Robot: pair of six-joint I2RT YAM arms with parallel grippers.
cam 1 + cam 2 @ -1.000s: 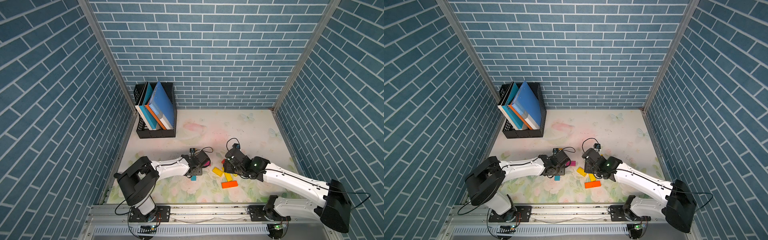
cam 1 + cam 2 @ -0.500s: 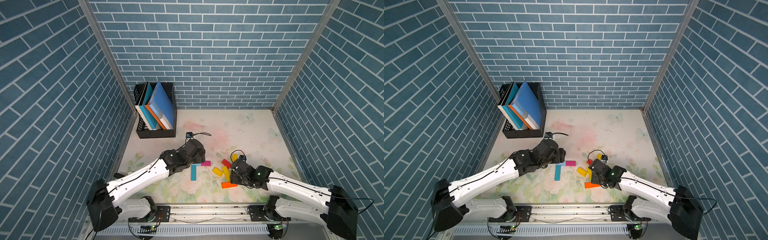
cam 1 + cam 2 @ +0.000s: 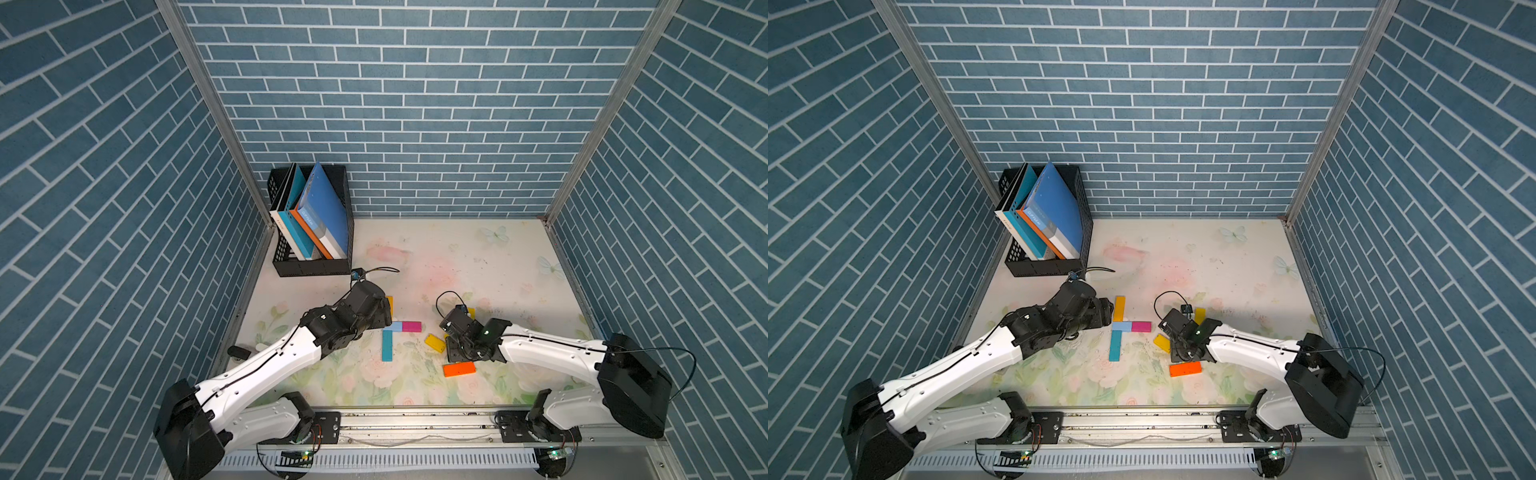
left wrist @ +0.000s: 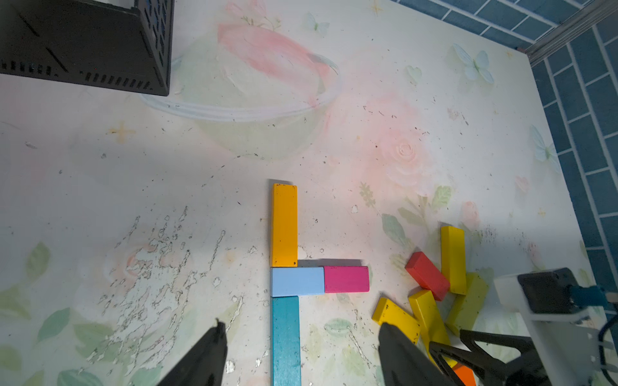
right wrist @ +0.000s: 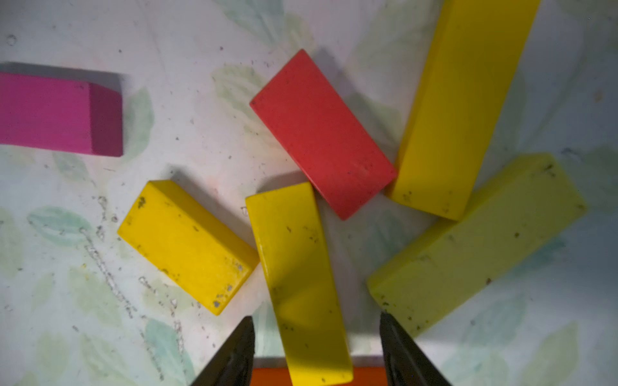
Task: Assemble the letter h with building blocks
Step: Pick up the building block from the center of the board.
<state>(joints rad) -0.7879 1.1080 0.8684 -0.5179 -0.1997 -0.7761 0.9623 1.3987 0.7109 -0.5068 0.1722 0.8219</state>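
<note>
Markings: white lettering is running along the spine of the large blue book (image 3: pixel 324 208), which is leaning in the black mesh file rack (image 3: pixel 309 266) at the far left corner. The lettering is too small to read.

Assembly: on the floral-printed tabletop (image 3: pixel 457 257), a long amber-yellow block and a long teal block (image 4: pixel 286 337) are lying in one line, with the left end of a short light blue block lying crosswise between them. A short magenta block (image 4: pixel 346 279) is butting against the light blue one's end, pointing toward the right arm.

Loose stock: a short red block (image 5: pixel 322 133), a short yellow block (image 5: pixel 187 245), a long yellow block (image 5: pixel 297 277), a second long yellow block (image 5: pixel 465 100) and a long pale lime block (image 5: pixel 475 240) are lying clustered near the magenta end, several touching. A long orange block (image 3: pixel 458 368) is lying nearest the front edge.

Grippers: the left gripper (image 4: pixel 300 324) is gripping nothing, its fingers standing wide apart, and the teal block is showing between them in the wrist view. The right gripper (image 5: pixel 316 315) is straddling the long yellow block, fingers parted with a gap on each side.

Clearance: bare tabletop is stretching from the blocks to the back and right walls. The rack is standing well apart from the assembly.
</note>
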